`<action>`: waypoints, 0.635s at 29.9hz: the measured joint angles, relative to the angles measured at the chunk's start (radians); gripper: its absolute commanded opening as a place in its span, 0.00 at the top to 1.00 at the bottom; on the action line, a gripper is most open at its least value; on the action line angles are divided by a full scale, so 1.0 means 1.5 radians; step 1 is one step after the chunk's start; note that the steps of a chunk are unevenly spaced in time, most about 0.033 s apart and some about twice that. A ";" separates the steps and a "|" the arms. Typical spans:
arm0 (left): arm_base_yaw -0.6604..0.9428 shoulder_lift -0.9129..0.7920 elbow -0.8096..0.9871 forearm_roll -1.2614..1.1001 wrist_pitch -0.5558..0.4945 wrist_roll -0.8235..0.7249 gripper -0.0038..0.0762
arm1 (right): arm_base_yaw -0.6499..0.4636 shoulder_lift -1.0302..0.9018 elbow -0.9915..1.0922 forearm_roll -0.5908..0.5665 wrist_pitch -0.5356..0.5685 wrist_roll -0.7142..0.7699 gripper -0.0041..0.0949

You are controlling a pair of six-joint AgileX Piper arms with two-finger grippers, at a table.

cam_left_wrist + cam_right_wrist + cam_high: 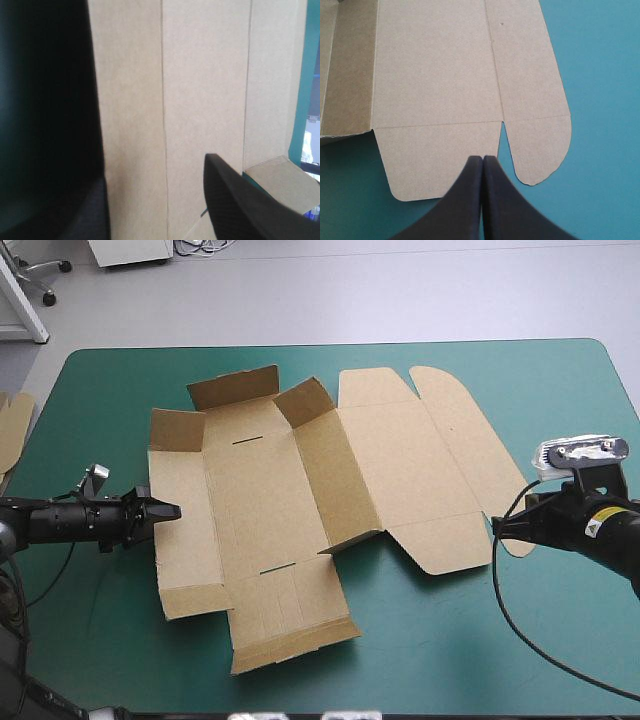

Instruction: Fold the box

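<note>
Two grippers flanked the box point(300, 490), which lay mostly flat at the middle of the teal-green table point(450, 660). Nearest the robot, the sheet's front flap point(290, 640) lay on the table, its edge slightly lifted. Level with the sheet's middle, the left gripper point(168, 512) pointed at the outer edge of the left side panel point(185, 540). Its black fingers point(240, 200) stood apart, with brown board filling the gap ahead; whether they touched the board could not be told. Across the sheet, the right gripper point(497, 526) was closed to a single point and gripped nothing. Its tip sat just at the slit beside the lid's rounded ear point(540, 150).

The box lay between the two arms. Its tray part ran near to far beside the left arm, and the lid spread flat toward the right. Farther off, the centre wall point(330, 470) and two corner flaps stood raised, and more board point(12, 430) showed at the table's left edge. The left arm seemed better placed to lift the flat left panel next.
</note>
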 measured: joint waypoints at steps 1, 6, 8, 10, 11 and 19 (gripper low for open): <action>0.000 0.000 0.000 -0.006 0.001 0.004 0.48 | 0.000 0.000 0.000 -0.001 0.000 0.000 0.99; -0.001 0.000 0.013 -0.046 0.001 0.022 0.48 | 0.000 0.000 0.000 -0.001 -0.001 0.000 0.99; -0.006 0.000 0.018 -0.047 0.001 0.028 0.48 | 0.000 0.000 0.000 -0.001 -0.001 0.000 0.99; -0.018 0.001 0.021 -0.040 -0.001 0.030 0.48 | 0.000 0.000 0.000 -0.001 -0.001 0.000 0.99; -0.028 0.001 0.021 -0.035 -0.004 0.032 0.48 | 0.000 0.000 0.000 -0.001 -0.001 0.000 0.99; -0.079 0.001 0.022 -0.008 -0.024 0.038 0.48 | 0.000 -0.002 0.000 -0.002 -0.001 0.000 0.99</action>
